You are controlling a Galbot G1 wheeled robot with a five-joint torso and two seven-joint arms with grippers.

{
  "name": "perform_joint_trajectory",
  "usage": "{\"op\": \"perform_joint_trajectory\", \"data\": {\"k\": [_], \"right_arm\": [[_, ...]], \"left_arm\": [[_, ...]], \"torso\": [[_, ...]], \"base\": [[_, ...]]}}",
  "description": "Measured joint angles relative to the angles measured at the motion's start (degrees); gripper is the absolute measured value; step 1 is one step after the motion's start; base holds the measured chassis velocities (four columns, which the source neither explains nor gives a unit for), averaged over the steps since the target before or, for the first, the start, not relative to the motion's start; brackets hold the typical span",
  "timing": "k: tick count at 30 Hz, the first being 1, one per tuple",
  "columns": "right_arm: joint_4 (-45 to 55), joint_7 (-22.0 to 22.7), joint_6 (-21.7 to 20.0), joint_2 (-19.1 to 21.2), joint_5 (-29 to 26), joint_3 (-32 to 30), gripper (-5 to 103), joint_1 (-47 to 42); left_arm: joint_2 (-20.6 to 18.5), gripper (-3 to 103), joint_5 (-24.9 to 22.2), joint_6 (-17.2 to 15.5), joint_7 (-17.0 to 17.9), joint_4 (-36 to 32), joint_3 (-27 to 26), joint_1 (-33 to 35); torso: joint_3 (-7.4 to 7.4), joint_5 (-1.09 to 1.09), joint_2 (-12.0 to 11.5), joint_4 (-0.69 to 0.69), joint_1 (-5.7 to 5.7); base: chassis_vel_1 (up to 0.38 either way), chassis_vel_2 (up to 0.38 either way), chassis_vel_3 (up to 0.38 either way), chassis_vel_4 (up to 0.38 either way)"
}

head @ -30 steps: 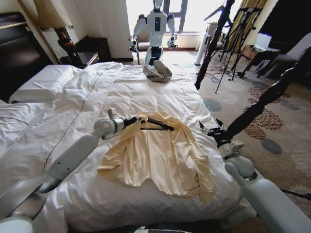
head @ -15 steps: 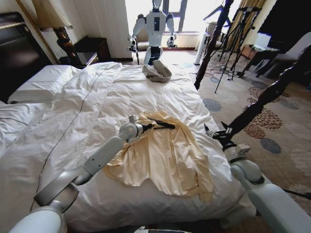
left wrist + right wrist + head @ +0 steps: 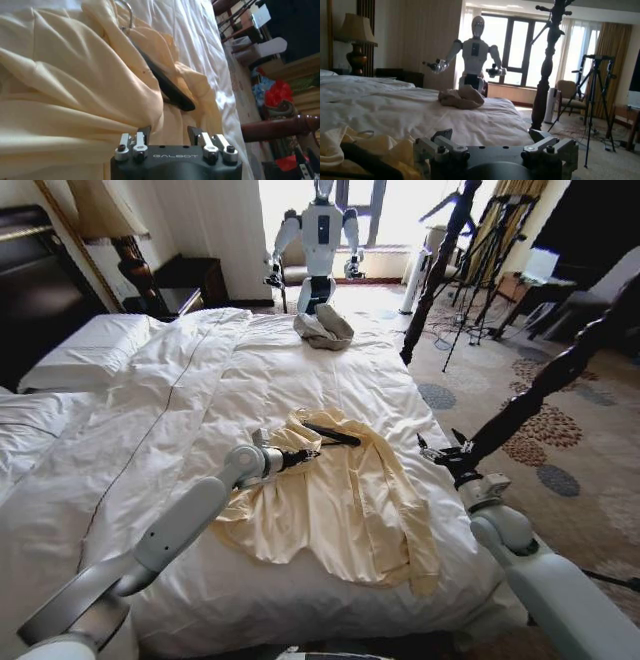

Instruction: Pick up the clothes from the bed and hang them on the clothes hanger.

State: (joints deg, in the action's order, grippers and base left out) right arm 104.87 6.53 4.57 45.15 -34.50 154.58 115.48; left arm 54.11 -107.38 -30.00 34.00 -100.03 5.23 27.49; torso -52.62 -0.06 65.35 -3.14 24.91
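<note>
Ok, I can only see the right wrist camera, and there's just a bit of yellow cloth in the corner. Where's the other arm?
Observer: The left gripper is down on the yellow top, at its collar end, next to the black hanger.
Operator: Is it grabbing the top?
Observer: No. In the left wrist view it is open, with a fold of cloth just touching one of its fingers.
Operator: And where's my gripper?
Observer: The right gripper hangs off the side edge of the bed, by the dark bedpost, apart from the top.
</note>
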Motion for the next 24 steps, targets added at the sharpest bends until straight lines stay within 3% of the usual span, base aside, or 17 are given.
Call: {"op": "perform_joint_trajectory", "data": {"k": [3, 4, 8, 10, 11, 13, 15, 16, 18, 19, 21, 24], "right_arm": [[0.01, 0.02, -0.09, 0.60, 0.22, 0.52, 100, 0.26], [0.01, 0.02, -0.09, 0.60, 0.22, 0.52, 100, 0.26], [-0.24, 0.01, -0.28, 1.12, 0.41, 1.17, 100, 1.54], [-0.34, -0.06, -0.33, 1.13, 0.41, 1.26, 100, 1.92], [-0.34, -0.06, -0.33, 1.13, 0.41, 1.26, 100, 1.92], [-0.41, -0.17, -0.33, 1.10, 0.35, 1.09, 100, 1.81], [-0.32, -0.19, -0.25, 1.31, 0.35, 0.32, 100, 0.92], [-0.32, -0.19, -0.25, 1.31, 0.35, 0.32, 100, 0.92], [1.47, -0.21, -0.13, 1.69, 0.32, -3.12, 100, -2.45], [1.47, -0.21, -0.13, 1.69, 0.32, -3.12, 100, -2.45], [3.38, -0.21, -0.13, 1.79, 0.07, -6.63, 100, -5.43], [3.78, -0.21, -0.16, 1.76, -0.06, -7.48, 100, -6.04]], "left_arm": [[-3.92, 66, 3.75, -0.70, -2.58, -1.47, -2.11, 0.82], [-3.92, 66, 3.75, -0.70, -2.58, -1.47, -2.11, 0.82], [-9.87, 81, 2.74, -1.63, -3.12, -6.50, -8.36, 6.88], [-13.98, 92, 8.19, -3.20, -4.61, -8.54, -12.02, 12.24], [-13.98, 92, 8.19, -3.20, -4.61, -8.54, -12.02, 12.24], [-19.13, 99, 19.37, -4.35, -8.95, -10.40, -15.65, 19.42], [-22.17, 100, 29.72, -4.93, -13.06, -12.36, -19.63, 26.54], [-22.17, 100, 29.72, -4.93, -13.06, -12.36, -19.63, 26.54], [-22.80, 100, 38.10, -5.15, -16.18, -13.76, -21.05, 31.72], [-22.80, 100, 38.10, -5.15, -16.18, -13.76, -21.05, 31.72], [-21.90, 100, 39.39, -5.72, -16.53, -14.38, -21.20, 32.45], [-21.43, 100, 39.32, -6.42, -16.11, -15.07, -22.45, 33.48]], "torso": [[0.00, 0.07, 0.00, 0.00, 0.00], [0.00, 0.07, 0.00, 0.00, 0.00], [0.00, 0.01, -0.01, 0.03, 0.00], [0.01, 0.00, -0.01, 0.00, 0.00], [0.01, 0.00, -0.01, 0.00, 0.00], [0.01, 0.05, -0.01, 0.05, 0.00], [0.01, 0.02, -0.01, 0.07, 0.00], [0.01, 0.02, -0.01, 0.07, 0.00], [0.01, 0.05, -0.01, 0.09, -0.01], [0.01, 0.05, -0.01, 0.09, -0.01], [0.01, -0.04, 0.00, -0.05, -0.01], [0.01, 0.07, 0.00, -0.06, -0.01]], "base": [[0.000, 0.000, 0.000, 0.000], [0.000, 0.000, 0.000, 0.000], [0.000, 0.000, 0.000, 0.000], [0.000, 0.000, 0.000, 0.000], [0.000, 0.000, 0.000, 0.000], [0.000, 0.000, 0.000, 0.000], [0.000, 0.000, 0.000, 0.000], [0.000, 0.000, 0.000, 0.000], [0.000, 0.000, 0.000, 0.000], [0.000, 0.000, 0.000, 0.000], [0.000, 0.000, 0.000, 0.000], [0.000, 0.000, 0.000, 0.000]]}}
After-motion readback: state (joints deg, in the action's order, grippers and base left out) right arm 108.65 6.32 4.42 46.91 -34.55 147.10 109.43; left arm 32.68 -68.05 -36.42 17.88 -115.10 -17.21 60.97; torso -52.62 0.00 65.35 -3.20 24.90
